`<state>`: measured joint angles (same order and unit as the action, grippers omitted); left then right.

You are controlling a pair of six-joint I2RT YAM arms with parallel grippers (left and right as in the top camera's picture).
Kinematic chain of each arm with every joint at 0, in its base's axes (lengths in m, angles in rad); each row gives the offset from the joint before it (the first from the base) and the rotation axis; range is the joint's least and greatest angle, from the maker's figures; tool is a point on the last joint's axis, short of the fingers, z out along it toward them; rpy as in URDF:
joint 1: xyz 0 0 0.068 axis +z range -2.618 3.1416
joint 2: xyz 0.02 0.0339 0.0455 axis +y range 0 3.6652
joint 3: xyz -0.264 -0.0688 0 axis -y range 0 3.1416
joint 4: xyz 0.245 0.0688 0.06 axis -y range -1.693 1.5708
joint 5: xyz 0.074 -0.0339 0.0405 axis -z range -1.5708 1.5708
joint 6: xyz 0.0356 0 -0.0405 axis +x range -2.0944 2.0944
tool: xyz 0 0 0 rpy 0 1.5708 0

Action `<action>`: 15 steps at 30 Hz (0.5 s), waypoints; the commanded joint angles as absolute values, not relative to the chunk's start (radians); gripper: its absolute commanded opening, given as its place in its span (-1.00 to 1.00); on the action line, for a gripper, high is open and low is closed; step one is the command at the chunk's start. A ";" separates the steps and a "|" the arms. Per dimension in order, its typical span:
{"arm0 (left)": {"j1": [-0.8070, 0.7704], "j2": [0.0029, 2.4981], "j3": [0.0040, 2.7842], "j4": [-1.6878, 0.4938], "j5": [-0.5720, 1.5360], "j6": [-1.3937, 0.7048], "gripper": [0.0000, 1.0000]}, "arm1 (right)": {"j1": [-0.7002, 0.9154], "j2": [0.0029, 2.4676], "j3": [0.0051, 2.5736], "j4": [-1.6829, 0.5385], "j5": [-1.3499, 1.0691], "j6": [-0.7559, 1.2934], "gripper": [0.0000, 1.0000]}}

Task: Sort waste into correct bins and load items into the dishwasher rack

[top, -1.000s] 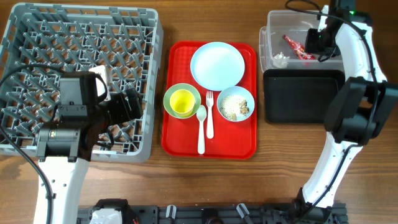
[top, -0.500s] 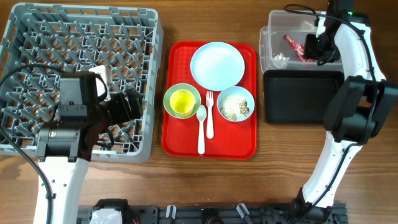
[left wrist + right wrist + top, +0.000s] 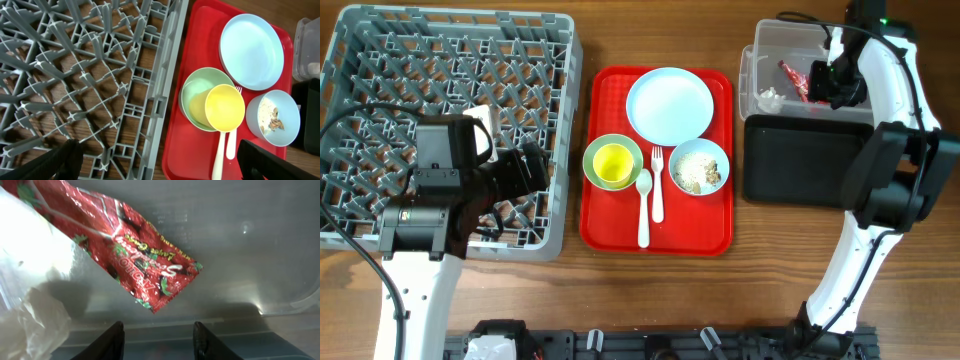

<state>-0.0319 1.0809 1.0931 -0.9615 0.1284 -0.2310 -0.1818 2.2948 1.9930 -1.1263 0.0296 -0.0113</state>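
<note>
Right wrist | I see the small red crinkled snack wrapper (image 3: 125, 250) lying inside the clear rectangular plastic tub (image 3: 240, 240), long axis diagonal, just ahead of my right gripper (image 3: 159, 340) | its fingers apart, empty | left gripper (image 3: 165, 162) wide open, well apart from tub

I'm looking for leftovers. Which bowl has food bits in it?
The light blue bowl, right of the fork: beige crumbs lie inside. The pale green bowl holds only the yellow cup.
</note>
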 commanded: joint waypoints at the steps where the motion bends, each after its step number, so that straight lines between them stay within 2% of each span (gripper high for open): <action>1: -0.036 1.081 1.110 -0.960 0.141 -0.244 1.00 | -0.214 2.262 2.001 -1.163 0.028 -0.081 -0.08; 15: -0.036 1.081 1.110 -0.960 0.141 -0.244 1.00 | -0.286 2.260 2.001 -1.198 0.029 -0.091 -0.09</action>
